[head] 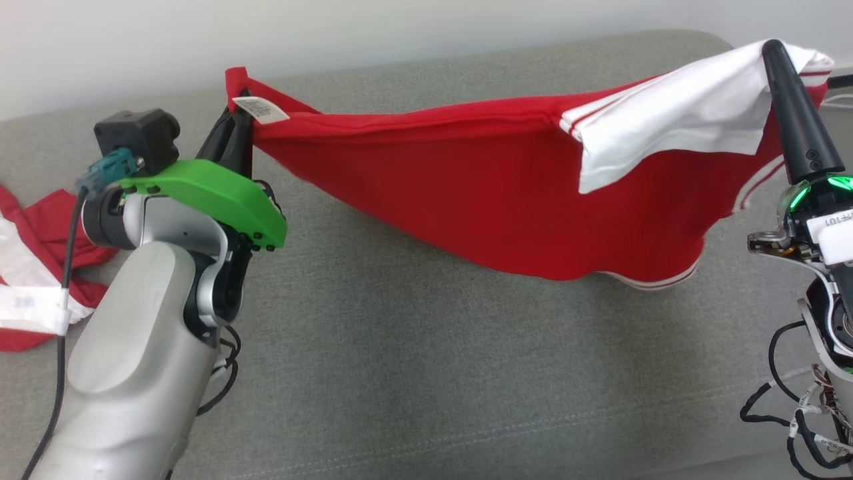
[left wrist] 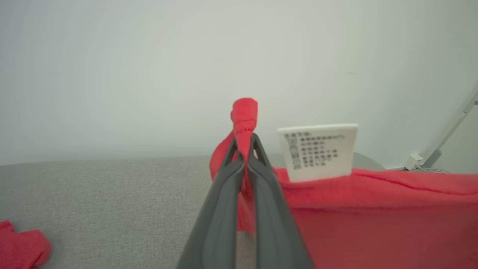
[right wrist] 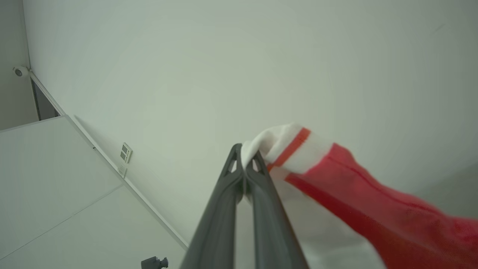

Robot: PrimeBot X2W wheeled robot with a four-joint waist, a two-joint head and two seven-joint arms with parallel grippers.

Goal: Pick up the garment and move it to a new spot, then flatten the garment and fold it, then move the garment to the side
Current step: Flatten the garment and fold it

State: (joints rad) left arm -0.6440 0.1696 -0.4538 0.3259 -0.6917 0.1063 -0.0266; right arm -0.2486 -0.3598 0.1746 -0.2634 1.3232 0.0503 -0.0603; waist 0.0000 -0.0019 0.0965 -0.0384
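A red knit garment with white striped trim [head: 466,193] is held stretched in the air above a grey woven upholstered surface [head: 413,360], and its lowest fold sags close over the middle of that surface. Whether the fold touches it cannot be told.

Above the left part of the grey surface, one red corner of the garment is pinched by the left gripper [head: 241,107]. In the left wrist view its dark fingers [left wrist: 220,209] are seen pressed together on the cloth, with a bunched tip of red fabric poking out beyond them. A white printed care label [left wrist: 319,151] stands up from the hem just beside the grip.

Above the right part of the surface, a white, red-striped edge is clamped by the right gripper [head: 773,53]. Its fingers [right wrist: 218,224] are closed on the fabric, which is draped over the fingertip.

A second red-and-white cloth [head: 33,267] is seen lying crumpled at the left edge of the grey surface.
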